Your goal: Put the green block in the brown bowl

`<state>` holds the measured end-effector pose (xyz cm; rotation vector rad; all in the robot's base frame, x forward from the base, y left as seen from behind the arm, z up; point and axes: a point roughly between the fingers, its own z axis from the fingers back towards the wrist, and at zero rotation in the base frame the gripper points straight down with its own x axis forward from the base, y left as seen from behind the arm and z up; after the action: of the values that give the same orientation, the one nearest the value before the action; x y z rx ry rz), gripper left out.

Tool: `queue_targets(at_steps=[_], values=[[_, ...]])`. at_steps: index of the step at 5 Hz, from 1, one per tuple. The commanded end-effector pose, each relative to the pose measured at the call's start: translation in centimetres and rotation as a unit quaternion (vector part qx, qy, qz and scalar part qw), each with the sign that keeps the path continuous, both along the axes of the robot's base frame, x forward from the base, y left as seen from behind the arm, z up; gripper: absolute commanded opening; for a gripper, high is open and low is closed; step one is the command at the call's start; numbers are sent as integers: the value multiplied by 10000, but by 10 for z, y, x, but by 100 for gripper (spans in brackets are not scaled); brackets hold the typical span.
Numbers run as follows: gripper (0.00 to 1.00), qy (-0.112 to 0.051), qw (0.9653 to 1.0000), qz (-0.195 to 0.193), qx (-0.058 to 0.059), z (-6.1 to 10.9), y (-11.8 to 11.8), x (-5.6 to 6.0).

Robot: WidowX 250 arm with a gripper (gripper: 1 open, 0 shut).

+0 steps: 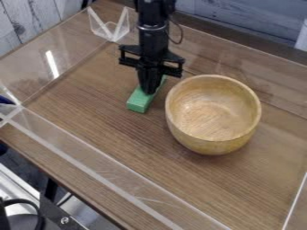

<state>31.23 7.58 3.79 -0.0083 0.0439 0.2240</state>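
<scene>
Pointing straight down, my gripper (pixel 149 86) had its fingers pinched together over the middle of the green block (pixel 143 99), which lay whole on the table (pixel 84 117). That table was dark brown wood with grain running lengthwise, fenced by low clear plastic walls (pixel 72 148) that caught pale glare along their edges. Just right of the block, apart from it, sat the brown bowl (pixel 214 112), upright and showing its grain inside. Behind the far wall I could make out whitish planks at the upper left.
</scene>
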Motion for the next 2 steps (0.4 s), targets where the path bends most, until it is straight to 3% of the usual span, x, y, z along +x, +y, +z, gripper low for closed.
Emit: queue_targets(at_steps=[1, 2], values=[[0, -369, 9993, 27, 33, 21, 3, 25], [0, -438, 9990, 30, 6, 26, 2, 35]])
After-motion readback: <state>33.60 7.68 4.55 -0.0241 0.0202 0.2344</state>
